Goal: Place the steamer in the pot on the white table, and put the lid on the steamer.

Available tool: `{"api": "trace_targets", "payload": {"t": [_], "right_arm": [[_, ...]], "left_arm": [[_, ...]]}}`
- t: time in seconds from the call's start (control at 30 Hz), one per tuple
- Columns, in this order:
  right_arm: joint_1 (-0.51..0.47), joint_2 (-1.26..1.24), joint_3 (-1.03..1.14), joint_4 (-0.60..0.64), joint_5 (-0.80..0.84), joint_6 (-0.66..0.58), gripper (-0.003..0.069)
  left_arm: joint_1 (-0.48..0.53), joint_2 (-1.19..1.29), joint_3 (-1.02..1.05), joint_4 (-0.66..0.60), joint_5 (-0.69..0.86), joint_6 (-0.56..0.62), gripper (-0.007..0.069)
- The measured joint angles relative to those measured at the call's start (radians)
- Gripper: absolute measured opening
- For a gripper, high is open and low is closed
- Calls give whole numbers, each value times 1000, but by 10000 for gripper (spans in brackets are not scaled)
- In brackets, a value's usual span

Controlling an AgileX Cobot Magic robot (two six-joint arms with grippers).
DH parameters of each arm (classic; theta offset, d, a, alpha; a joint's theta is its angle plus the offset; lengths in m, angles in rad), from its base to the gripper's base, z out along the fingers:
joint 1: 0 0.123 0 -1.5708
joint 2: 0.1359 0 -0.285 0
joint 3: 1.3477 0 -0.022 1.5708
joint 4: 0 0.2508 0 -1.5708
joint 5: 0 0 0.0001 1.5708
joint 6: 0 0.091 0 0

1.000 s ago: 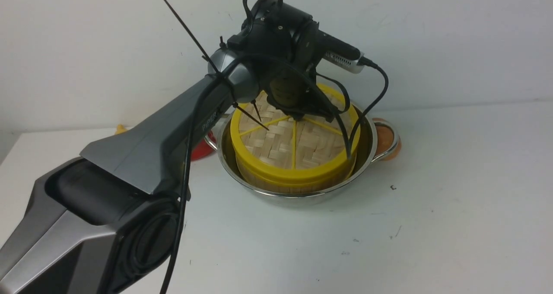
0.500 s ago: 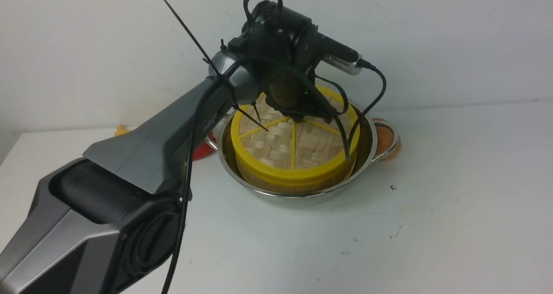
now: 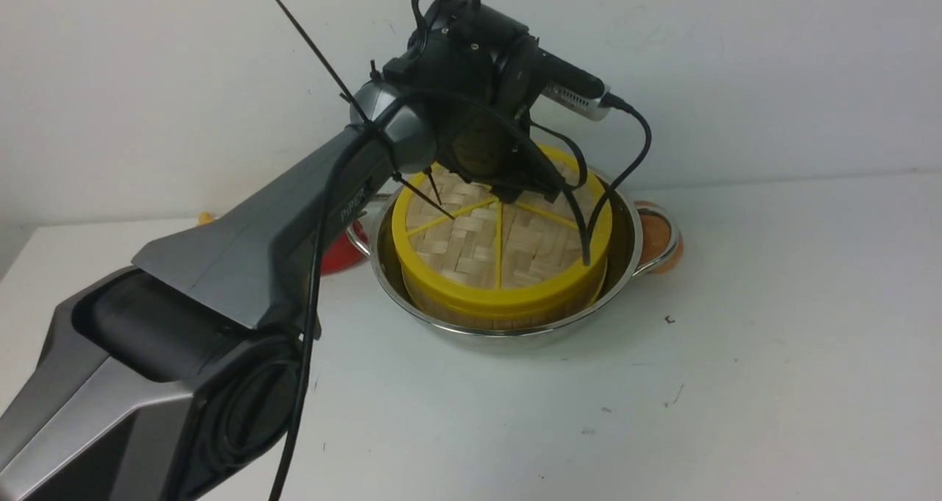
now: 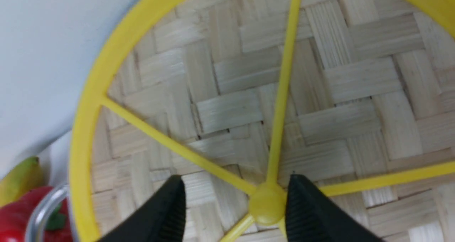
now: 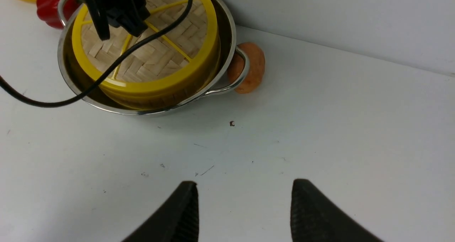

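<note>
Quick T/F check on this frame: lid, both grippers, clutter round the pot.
1. The lid sits on the steamer, which is inside the pot. True.
2. The left gripper is clamped shut on the lid's hub. False: its jaws stand apart, with the hub between them and a gap on one side.
3. The right gripper holds a pot handle. False: it is open over the bare white table, away from the pot.
4. A red pepper lies outside the pot, next to it. True.
5. The orange item is inside the pot. False: it lies on the table, just outside a loop handle.
</note>
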Motion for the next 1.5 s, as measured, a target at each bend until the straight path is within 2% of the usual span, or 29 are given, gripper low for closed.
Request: {"api": "trace_targets", "payload": {"t": [0.1, 0.2, 0.27, 0.3, 0.33, 0.4, 0.47, 0.67, 0.77, 0.87, 0.93, 1.13, 1.17, 1.2, 1.23, 1.33, 1.5], "right_arm": [[0, 0, 0, -7, 0, -1, 360], [0, 0, 0, -43, 0, -11, 360], [0, -2, 0, -67, 0, -14, 360], [0, -6, 0, -81, 0, -14, 359], [0, -15, 0, -94, 0, -14, 355], [0, -43, 2, -115, -1, -13, 342], [0, -85, 14, -144, -4, -7, 315], [0, -306, 177, -275, -14, 50, 176], [0, -445, 305, -307, -20, 86, 92], [0, -524, 387, -310, -34, 103, 40], [0, -615, 470, -309, -58, 119, -3], [0, -757, 627, -309, -183, 129, -7], [0, -782, 665, -305, -228, 129, -7], [0, -785, 670, -304, -228, 129, -7], [0, -802, 711, -296, -281, 129, -7], [0, -808, 763, -277, -357, 131, -7], [0, -808, 776, -218, -380, 137, 0]], "left_arm": [[3, -46, 0, 11, 3, 0, 389], [6, -143, 0, 19, 65, 0, 350], [7, -205, 0, 21, 91, -1, 262], [7, -238, 0, 23, 96, -1, 208], [7, -296, 0, 26, 103, -1, 117], [7, -375, 9, 27, 105, -1, 23], [7, -471, 44, 26, 105, -1, -11], [8, -753, 288, 26, 106, -5, -22], [8, -932, 539, 26, 101, -17, -22], [8, -1062, 745, 26, 30, -30, -22], [8, -1202, 981, 29, -105, -61, -22], [8, -1493, 1454, 30, -422, -164, -22], [8, -1577, 1585, 30, -505, -196, -21], [8, -1577, 1585, 30, -505, -196, -21], [8, -1643, 1681, 30, -566, -220, -21], [8, -1749, 1798, 30, -665, -248, -21], [8, -1837, 1831, 27, -737, -285, -21]]}}
